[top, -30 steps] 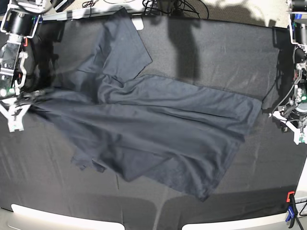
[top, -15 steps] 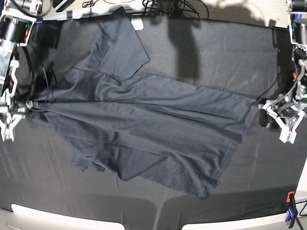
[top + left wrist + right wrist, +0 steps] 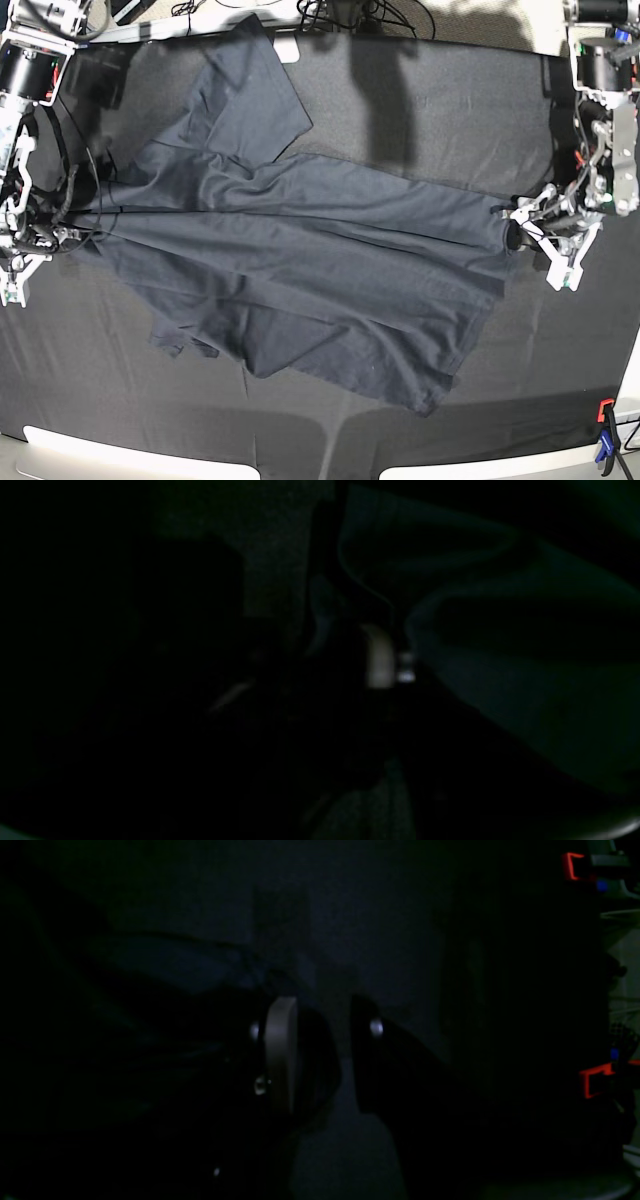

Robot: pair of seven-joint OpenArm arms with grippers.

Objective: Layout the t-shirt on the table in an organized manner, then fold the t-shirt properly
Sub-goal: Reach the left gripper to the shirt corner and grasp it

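1. Across the table point(image 3: 420, 100), the t-shirt point(image 3: 300, 270) lies spread but rumpled, one sleeve angled toward the far edge.
2. At the hem corner, the left gripper point(image 3: 535, 240) sits, apparently to tug the cloth flat; its grip is unclear.
3. At the opposite end, the right gripper point(image 3: 320, 1060) stands parted and empty.

**Clamps, cables and a white piece around the edges**

A red-and-blue clamp point(image 3: 605, 440) sat well apart from the left jaws, on the camera's side of them. In the right wrist view, two red clamps point(image 3: 572, 865) point(image 3: 595, 1080) showed far to the right of the right jaws. Black cables point(image 3: 350, 12) and a small white piece point(image 3: 288, 48) lay beyond both jaws, between them.
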